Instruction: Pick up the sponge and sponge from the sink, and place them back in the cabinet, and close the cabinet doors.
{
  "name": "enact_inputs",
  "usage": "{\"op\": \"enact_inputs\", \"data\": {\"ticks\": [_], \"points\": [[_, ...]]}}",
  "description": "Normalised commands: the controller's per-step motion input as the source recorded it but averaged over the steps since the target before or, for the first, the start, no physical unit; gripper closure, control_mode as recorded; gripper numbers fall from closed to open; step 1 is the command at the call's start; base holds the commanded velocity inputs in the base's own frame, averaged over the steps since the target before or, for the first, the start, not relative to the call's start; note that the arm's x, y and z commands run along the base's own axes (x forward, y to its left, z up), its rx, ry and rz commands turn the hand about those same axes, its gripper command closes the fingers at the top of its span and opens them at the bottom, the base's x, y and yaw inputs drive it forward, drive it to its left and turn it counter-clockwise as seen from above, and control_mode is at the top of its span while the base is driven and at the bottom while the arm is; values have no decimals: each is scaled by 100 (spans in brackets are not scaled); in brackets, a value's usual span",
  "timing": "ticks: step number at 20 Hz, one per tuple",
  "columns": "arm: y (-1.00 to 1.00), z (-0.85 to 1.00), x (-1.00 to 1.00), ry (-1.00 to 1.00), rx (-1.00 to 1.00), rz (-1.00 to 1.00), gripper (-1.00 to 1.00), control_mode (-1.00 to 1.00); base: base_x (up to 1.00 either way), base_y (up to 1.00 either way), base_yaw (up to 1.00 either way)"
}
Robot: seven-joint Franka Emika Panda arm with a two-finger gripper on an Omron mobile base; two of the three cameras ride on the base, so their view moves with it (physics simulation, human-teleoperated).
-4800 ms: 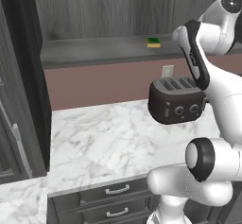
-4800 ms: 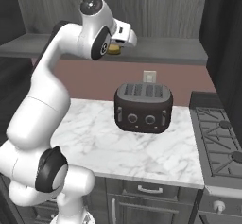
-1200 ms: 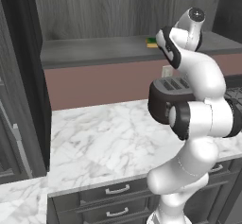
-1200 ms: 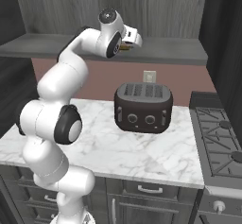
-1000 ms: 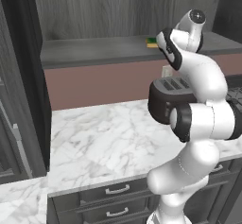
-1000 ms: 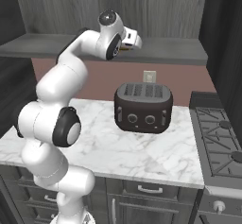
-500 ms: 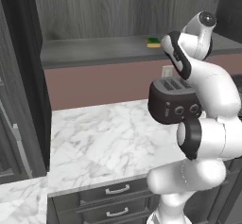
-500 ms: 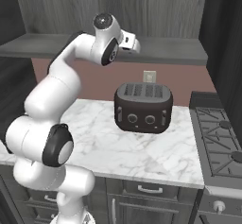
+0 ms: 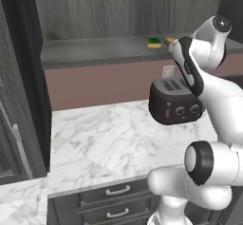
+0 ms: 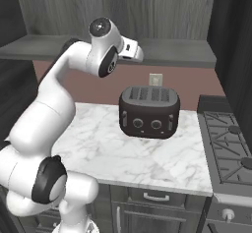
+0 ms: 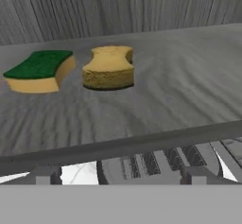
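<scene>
jaws: my gripper (image 11: 116, 173) open, empty | upper left: green sponge (image 11: 40, 71) beside tan sponge (image 11: 108, 68), seemingly apart, on cabinet shelf (image 11: 179, 86)

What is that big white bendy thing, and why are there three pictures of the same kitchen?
The white thing is a robot arm. At its end is a gripper, like a hand with two small fingers. Two pictures come from cameras riding on the robot's base, one behind it on each side. The third comes from a camera on the hand itself, looking along the fingers.

On the grey cabinet shelf lie two sponges side by side, not touching: a green-topped sponge and a tan sponge. Below, a dark toaster stands on the white marble counter.

The gripper holds nothing. Its fingers are spread open in front of the shelf's edge, above the toaster.
</scene>
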Motion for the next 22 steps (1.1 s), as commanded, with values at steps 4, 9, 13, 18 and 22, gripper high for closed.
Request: {"op": "enact_inputs", "data": {"ticks": [4, 9, 13, 18, 22], "points": [[0, 3, -67, 2, 0, 0, -100, -100, 0, 0, 0], [0, 2, -65, 10, 0, 0, -100, -100, 0, 0, 0], [4, 10, -49, 16, 0, 0, -100, -100, 0, 0, 0], [6, 20, -35, 21, 0, 0, -100, -100, 0, 0, 0], [3, 20, -40, 19, 0, 0, -100, -100, 0, 0, 0]]}}
